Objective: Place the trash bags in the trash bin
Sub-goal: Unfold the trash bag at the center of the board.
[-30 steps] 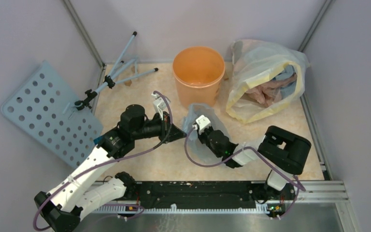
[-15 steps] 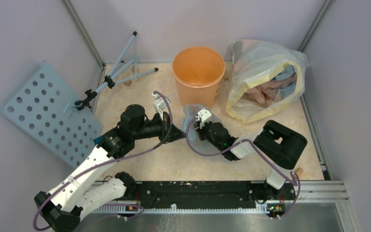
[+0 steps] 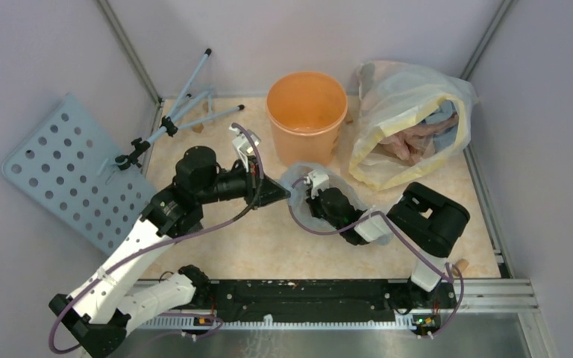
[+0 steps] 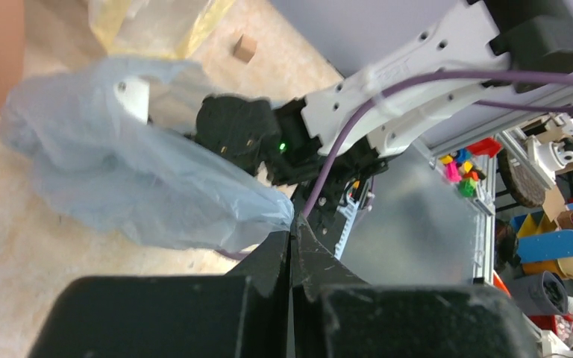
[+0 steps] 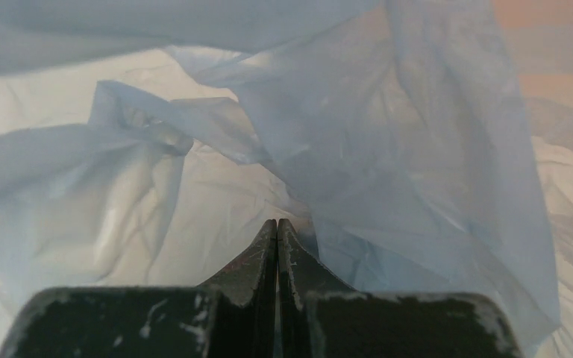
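Worktop (image 3: pixel 268 250): beige speckled surface, walled on three sides by pale lilac panels in aluminium framing, with a black rail along the near edge where both arms are bolted. Leaning at the left wall: a blue-grey perforated panel (image 3: pixel 67 171). At the far left: a tripod (image 3: pixel 183 112) with splayed legs, tilted against the panel. Far centre: the trash bin (image 3: pixel 306 112), orange, upright, mouth open. Just right of it: a large clear bag with yellow edges (image 3: pixel 403 127), holding pinkish and blue cloth. Near right edge: a small tan block (image 3: pixel 460 265). The trash bag (image 3: pixel 296 177), thin and grey-blue, sits crumpled in mid-worktop just in front of the bin and outside it, gathered around the right end effector. Left end effector (image 3: pixel 283 195): fingers together, clamped on the bag's near-left edge. From overhead the right end effector is visible amid the film. The right wrist view shows the right end effector (image 5: pixel 277 227), its fingers pressed together on a fold of the bag, blue film filling the view all around. The left wrist view alone shows the bag's corner meeting the left fingertips, a green light on the right arm's black body, a purple cable, and coloured clutter outside the enclosure.
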Available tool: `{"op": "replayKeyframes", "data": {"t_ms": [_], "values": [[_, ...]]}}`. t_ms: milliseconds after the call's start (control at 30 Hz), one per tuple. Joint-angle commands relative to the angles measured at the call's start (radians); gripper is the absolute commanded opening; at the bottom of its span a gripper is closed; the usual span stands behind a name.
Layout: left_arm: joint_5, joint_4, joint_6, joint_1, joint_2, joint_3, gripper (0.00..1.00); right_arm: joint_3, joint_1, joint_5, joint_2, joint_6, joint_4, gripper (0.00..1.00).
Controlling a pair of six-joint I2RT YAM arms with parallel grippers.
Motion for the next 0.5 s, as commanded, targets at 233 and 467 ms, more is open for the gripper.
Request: {"op": "replayKeyframes", "data": {"t_ms": [233,467], "values": [[0.224,0.124,-0.036,0.000,0.075,0.214,0.00,0.026,-0.015,0.042,-0.026,0.029,-0.057,0.00],[0.362,0.276,-0.152,0.000,0.040,0.243,0.00,0.012,-0.031,0.078,-0.056,0.046,-0.072,0.00]]}}
